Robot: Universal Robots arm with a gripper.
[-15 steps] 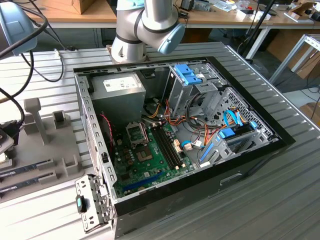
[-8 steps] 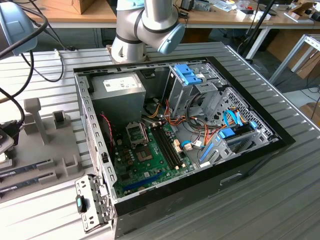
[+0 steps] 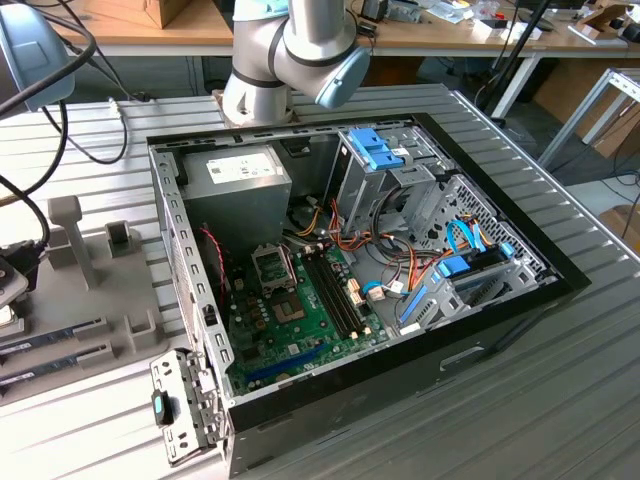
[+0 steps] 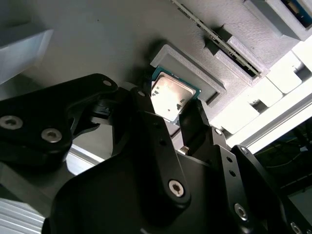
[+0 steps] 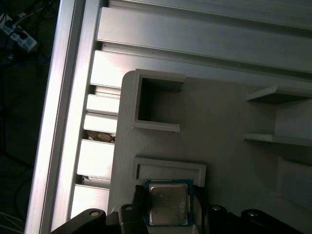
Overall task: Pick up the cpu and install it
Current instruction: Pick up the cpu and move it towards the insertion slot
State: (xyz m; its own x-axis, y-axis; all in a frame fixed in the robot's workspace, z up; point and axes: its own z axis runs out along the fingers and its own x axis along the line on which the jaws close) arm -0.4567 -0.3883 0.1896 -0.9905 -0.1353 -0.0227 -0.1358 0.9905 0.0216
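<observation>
- Pale grey moulded parts holder (image 3: 120,290), on the exterior view's left: its low-walled nest (image 5: 168,168) keeps the small silvery square cpu (image 5: 168,202), green-rimmed, squared for pickup.
- Black metal gripper (image 5: 169,208) straddles the cpu and has clamped it.
- At the holder's 3 o'clock, an open black computer case (image 3: 420,385) holds a green motherboard (image 3: 300,335); its socket, a bare dark square with its metal frame swung open at 12 o'clock, looks unfilled.

Glare washes out the cpu (image 4: 170,97) in the second wrist view, dim shadow around it.
</observation>
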